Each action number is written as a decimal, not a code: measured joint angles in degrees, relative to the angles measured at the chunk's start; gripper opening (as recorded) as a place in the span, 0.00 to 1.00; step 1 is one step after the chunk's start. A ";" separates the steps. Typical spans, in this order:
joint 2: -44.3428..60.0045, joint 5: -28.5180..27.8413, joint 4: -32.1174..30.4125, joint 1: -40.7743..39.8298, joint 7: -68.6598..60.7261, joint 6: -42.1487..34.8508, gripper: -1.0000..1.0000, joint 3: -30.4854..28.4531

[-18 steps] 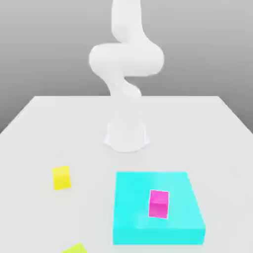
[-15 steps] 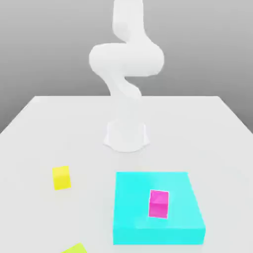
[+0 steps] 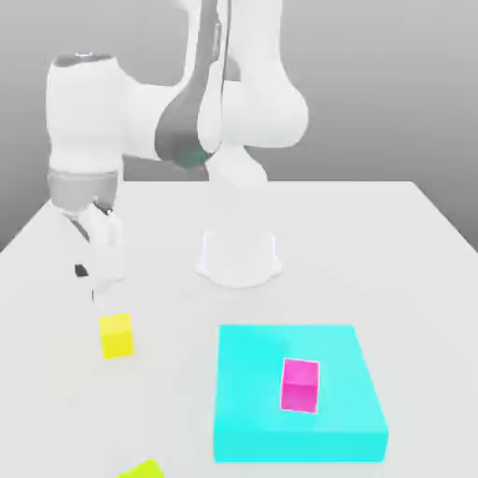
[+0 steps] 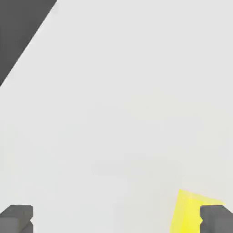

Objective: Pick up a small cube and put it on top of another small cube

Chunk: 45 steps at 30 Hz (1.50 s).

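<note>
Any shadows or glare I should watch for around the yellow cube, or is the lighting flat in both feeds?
Exterior view: soft, even light, no glare; the yellow cube and magenta cube cast almost no shadow, and edges look slightly soft. Hand view: the table is uniformly bright, with only a faint grey patch near the yellow cube's corner; the pincer fingertips are open and dark.

A white table [image 3: 373,243] spreads beneath the hand, meeting a grey backdrop. A large flat cyan slab [image 3: 257,411] lies on it well off to the hand's side, toward the exterior view's right, while a lime yellow-green block [image 3: 142,470] sits at the near edge, below the hand.
</note>
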 joint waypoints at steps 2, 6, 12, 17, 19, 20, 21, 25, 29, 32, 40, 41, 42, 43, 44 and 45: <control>5.79 0.04 -0.37 -1.36 1.13 4.49 0.50 -0.52; 14.60 2.58 0.72 -5.64 -0.26 11.66 0.50 4.40; 18.11 2.36 1.31 -8.75 -0.07 14.63 0.00 7.45; 15.06 1.10 0.78 -7.01 0.85 12.11 0.00 5.35; 11.18 -0.32 0.11 -5.88 1.80 8.91 0.00 3.80; 9.14 -0.80 -0.24 -5.89 2.12 7.23 0.00 3.67; 7.09 -0.67 -0.60 -5.88 2.01 5.55 0.00 3.71; 2.53 0.78 0.78 -2.60 -2.00 -0.44 0.00 4.82; 6.04 -1.22 8.44 3.87 -10.00 -4.74 0.00 7.87; 9.29 -2.73 14.65 8.21 -16.45 -7.86 0.00 10.97; 18.40 -7.30 31.33 16.82 -33.34 -16.32 0.00 21.24; 19.60 -7.97 33.43 17.99 -35.40 -17.42 0.00 22.64; 20.81 -8.66 35.54 19.20 -37.47 -18.52 0.00 24.02; 22.05 -9.35 37.65 20.42 -39.53 -19.63 0.00 25.40; 23.29 -10.05 39.75 21.66 -41.58 -20.74 0.00 26.77; 24.53 -10.74 41.81 22.92 -43.60 -21.84 0.00 28.10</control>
